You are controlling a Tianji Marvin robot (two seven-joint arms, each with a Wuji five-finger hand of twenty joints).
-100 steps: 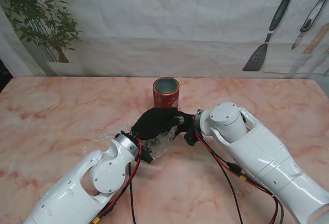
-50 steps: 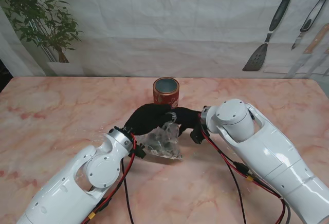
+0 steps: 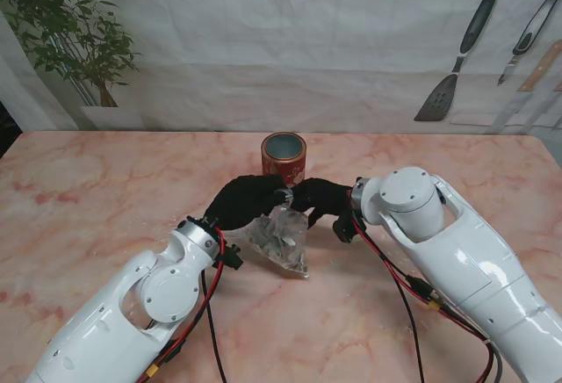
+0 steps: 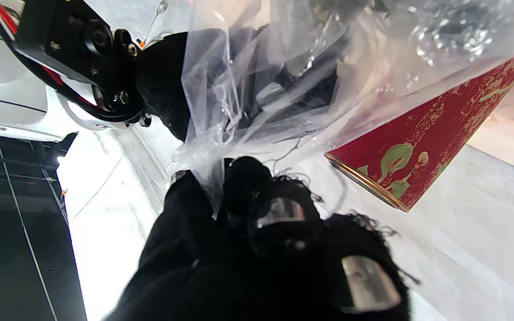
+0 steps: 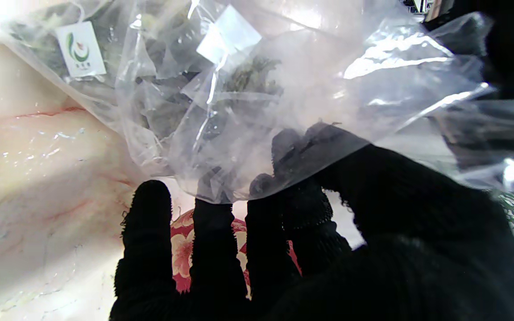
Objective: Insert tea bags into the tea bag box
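A clear plastic bag of tea bags (image 3: 279,241) hangs between my two black-gloved hands, lifted off the table and sagging toward me. My left hand (image 3: 244,199) pinches the bag's upper edge; the left wrist view shows its fingers (image 4: 239,187) closed on bunched plastic (image 4: 248,80). My right hand (image 3: 321,197) grips the opposite side of the bag's top, with plastic (image 5: 248,116) draped over its fingers (image 5: 283,196). Tea bags with white tags (image 5: 80,50) show through the film. The red round tea box (image 3: 284,156) stands open just beyond both hands.
Pink marble table top (image 3: 105,198) stretches to both sides. A potted plant (image 3: 75,45) stands at the far left, and kitchen utensils (image 3: 461,54) hang on the back wall at the right.
Both hands have moved apart, lifting the bag off the table. The bag now hangs stretched between them instead of lying bunched under the left hand.
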